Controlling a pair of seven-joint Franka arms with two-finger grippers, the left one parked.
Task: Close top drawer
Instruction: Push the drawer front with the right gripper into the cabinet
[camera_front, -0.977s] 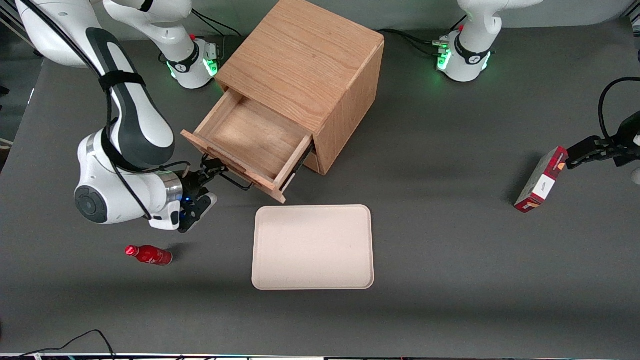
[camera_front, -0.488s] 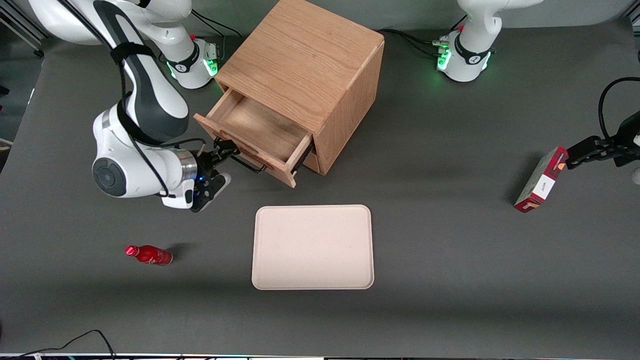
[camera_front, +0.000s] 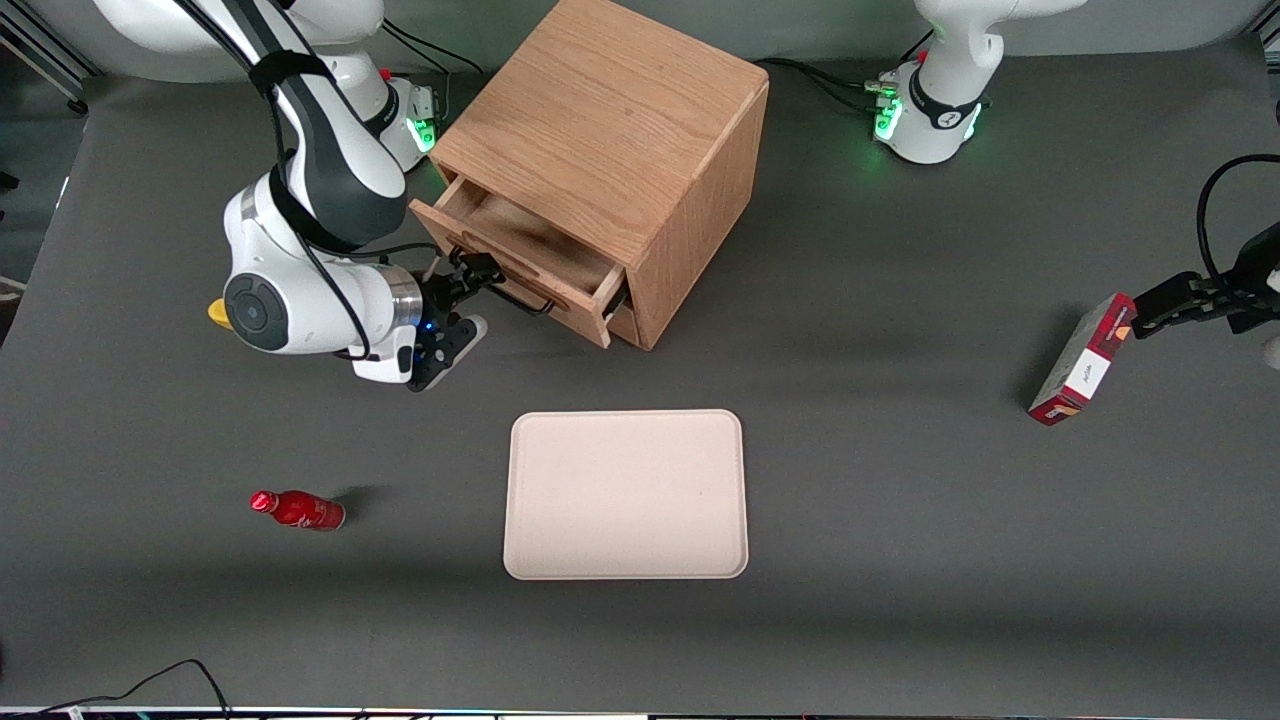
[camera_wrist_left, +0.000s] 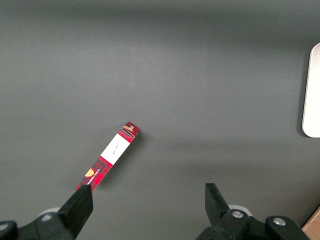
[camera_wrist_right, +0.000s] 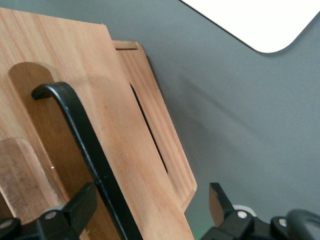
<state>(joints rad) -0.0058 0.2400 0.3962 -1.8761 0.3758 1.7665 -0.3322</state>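
Front view shows my gripper (camera_front: 468, 285) at the face of the top drawer (camera_front: 520, 262), its fingers spread apart on either side of the thin black handle (camera_front: 525, 300), not clamped on it. That drawer stands partly out of the wooden cabinet (camera_front: 610, 130), above the lower drawer (camera_front: 625, 322). To finish well, I judge I should push square along the slide, not sideways, so the box runs in straight until its face sits flush.
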